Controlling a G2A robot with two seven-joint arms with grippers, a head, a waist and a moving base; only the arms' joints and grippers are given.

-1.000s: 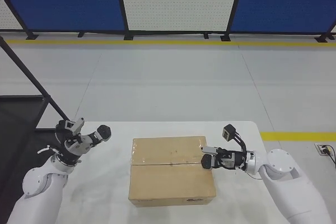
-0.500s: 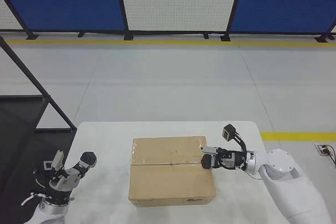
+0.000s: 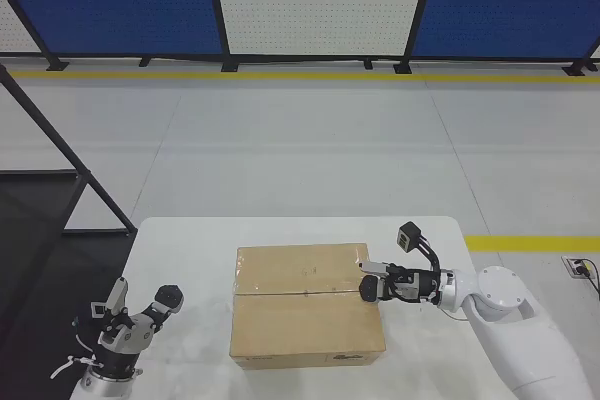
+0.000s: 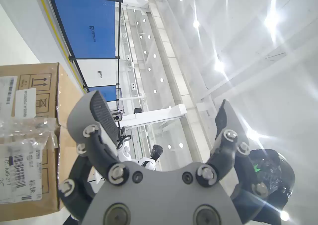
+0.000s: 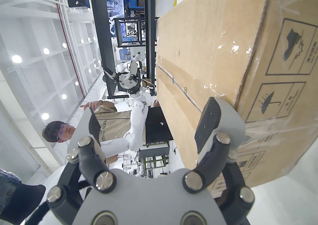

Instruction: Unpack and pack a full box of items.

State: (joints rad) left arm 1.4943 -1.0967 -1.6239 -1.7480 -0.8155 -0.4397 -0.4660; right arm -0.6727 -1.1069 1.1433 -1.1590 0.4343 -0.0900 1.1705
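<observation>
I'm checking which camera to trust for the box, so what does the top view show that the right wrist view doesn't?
Top view gives the whole far edge of the white table and the yellow floor line. Right wrist view gives the handling symbols printed on the side of the cardboard box. Both give the closed box top, its taped seam, and the right claw open at the box's end.

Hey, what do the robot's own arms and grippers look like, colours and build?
The right arm and left arm are glossy white rounded shells with black wrist sections. The left gripper and right gripper each have two light grey fingers with black ribbed pads, black linkages, silver screws and a grey base plate.
</observation>
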